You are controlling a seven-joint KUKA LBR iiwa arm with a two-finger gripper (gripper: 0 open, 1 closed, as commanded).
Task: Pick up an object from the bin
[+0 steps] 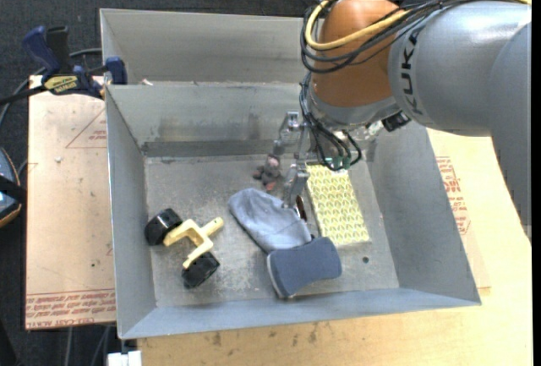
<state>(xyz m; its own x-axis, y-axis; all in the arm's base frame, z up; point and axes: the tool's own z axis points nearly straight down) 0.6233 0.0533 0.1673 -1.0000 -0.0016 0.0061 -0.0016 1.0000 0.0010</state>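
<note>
The gripper (297, 193) hangs low in the middle of the bin (127, 187), under the arm's orange cover (355, 47) and its loop of cables (338, 149). Its tip is at the upper right edge of a crumpled grey cloth (264, 219) that lies on the floor a little toward the front. Whether the tool stands apart or together cannot be told from this angle, nor whether it touches the cloth. Just to the right of the tip, close against it, lies a flat yellow patterned card (340, 204), so the tool comes down in the narrow space between cloth and card. Just to its left, toward the back, sits a small dark and pink thing (270, 174), near the cloth's upper end but apart from it. In front of the cloth, touching its lower edge, a thick blue-grey pad (304, 265) lies tilted near the front wall, beside the card's lower end. Well apart from all these, in the front left part of the floor, lies a yellow piece with two black wheels (188, 243), one wheel at each end. The arm (473, 68) reaches in over the right rim and covers the back right corner.
</note>
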